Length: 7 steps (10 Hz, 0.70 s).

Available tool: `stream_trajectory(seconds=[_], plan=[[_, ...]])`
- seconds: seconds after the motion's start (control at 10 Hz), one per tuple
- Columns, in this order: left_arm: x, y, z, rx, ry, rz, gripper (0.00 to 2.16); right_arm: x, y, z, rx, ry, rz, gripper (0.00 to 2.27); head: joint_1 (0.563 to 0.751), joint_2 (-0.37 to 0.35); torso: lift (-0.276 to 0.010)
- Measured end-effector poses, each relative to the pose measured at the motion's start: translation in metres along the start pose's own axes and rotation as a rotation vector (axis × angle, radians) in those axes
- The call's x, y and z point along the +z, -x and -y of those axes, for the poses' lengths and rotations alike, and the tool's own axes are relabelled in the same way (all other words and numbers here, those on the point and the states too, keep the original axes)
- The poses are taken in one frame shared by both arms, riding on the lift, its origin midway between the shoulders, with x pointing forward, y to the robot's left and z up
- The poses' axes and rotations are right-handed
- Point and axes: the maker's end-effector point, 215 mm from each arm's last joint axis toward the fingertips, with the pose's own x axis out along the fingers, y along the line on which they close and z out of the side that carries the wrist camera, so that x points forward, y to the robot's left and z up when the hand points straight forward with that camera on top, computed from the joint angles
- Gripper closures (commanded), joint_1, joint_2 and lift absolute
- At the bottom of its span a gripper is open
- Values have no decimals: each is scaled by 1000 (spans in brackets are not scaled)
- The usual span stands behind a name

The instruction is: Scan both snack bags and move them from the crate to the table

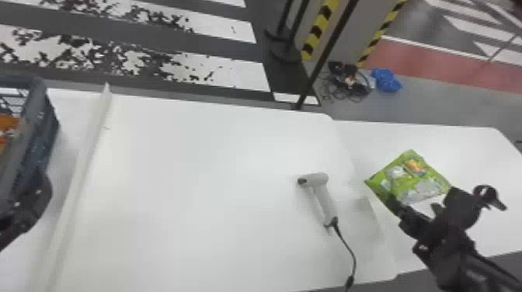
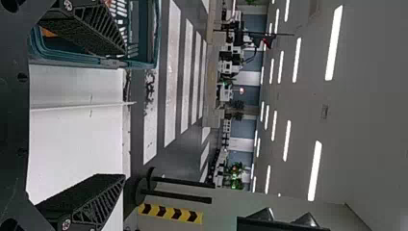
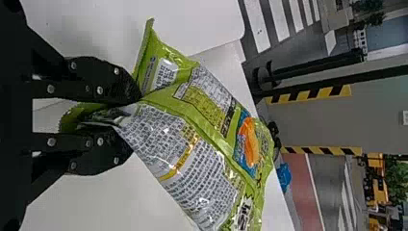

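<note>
Green snack bag (image 1: 412, 179) was over the table (image 1: 481, 155), one end pinched by the nearly closed right pincer (image 1: 400, 209); the left pincer (image 1: 35, 194) gaped wide, empty, near the crate (image 1: 42, 126).

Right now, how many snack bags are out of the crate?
1: the green snack bag, pinched in the right fingers over the right-hand table. Something orange is in the crate, so more may be hidden there.
</note>
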Motion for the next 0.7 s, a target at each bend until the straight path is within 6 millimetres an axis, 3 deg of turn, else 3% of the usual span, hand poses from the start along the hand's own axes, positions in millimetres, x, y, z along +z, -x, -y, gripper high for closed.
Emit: stream_trajectory(seconds=[0.3, 0.5, 0.7], plan=[[0, 0, 0, 1, 0, 1, 83, 25, 9, 0, 7, -38, 127, 56, 695, -350, -88], [0, -1, 0, 2, 1, 1, 83, 44, 31, -20, 41, -17, 209, 56, 695, -350, -88], [2, -1, 1, -2, 2, 5, 83, 41, 28, -20, 25, -23, 187, 56, 695, -350, -88]])
